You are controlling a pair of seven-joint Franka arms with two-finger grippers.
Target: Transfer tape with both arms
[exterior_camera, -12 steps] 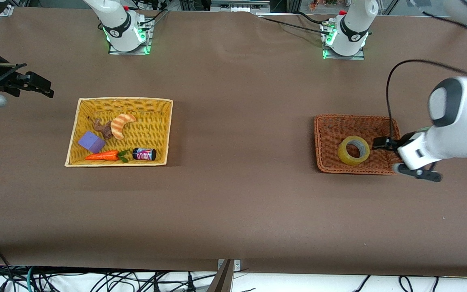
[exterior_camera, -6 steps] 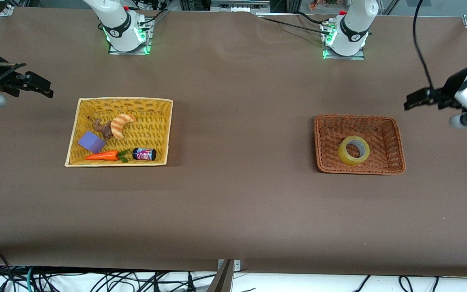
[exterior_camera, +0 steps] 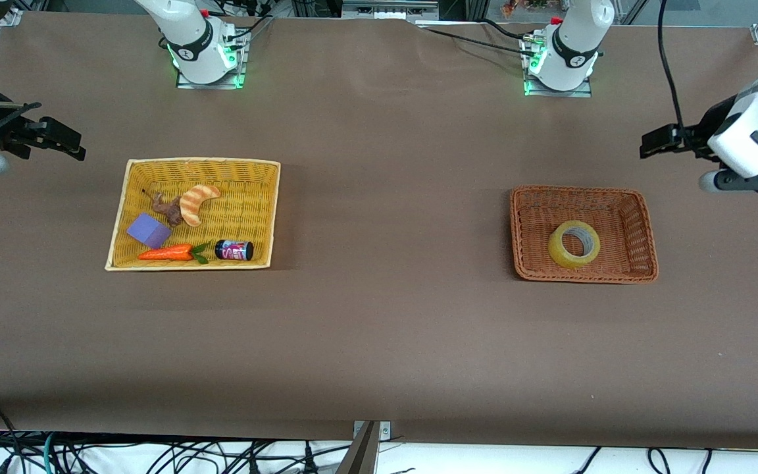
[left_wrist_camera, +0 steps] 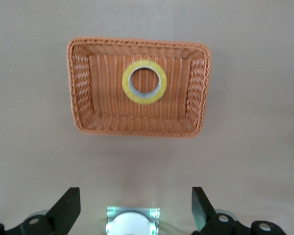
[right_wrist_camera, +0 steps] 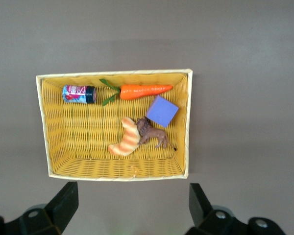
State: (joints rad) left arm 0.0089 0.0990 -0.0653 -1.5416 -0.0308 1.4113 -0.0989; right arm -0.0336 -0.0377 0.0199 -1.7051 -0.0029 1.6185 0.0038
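The tape (exterior_camera: 574, 243), a yellowish translucent ring, lies flat in a brown wicker basket (exterior_camera: 642, 227) toward the left arm's end of the table. The left wrist view shows the tape (left_wrist_camera: 144, 82) and the brown basket (left_wrist_camera: 83, 103) from above. My left gripper (exterior_camera: 656, 142) hangs open over bare table beside that basket, holding nothing; its fingers (left_wrist_camera: 68, 205) stand wide apart. My right gripper (exterior_camera: 63, 140) waits open and holding nothing over bare table beside a yellow basket (exterior_camera: 260, 168), its fingertips (right_wrist_camera: 66, 198) far apart.
The yellow basket (right_wrist_camera: 44, 127) holds a croissant (exterior_camera: 197, 203), a purple block (exterior_camera: 149, 230), a carrot (exterior_camera: 167, 252), a small can (exterior_camera: 234, 250) and a brown toy animal (exterior_camera: 167, 208). Brown table (exterior_camera: 392, 197) stretches between the two baskets. Both arm bases stand at the table's edge farthest from the front camera.
My left arm has lifted away from the brown basket's edge and swung out over bare table toward its own end. The right arm and the tape have not moved.
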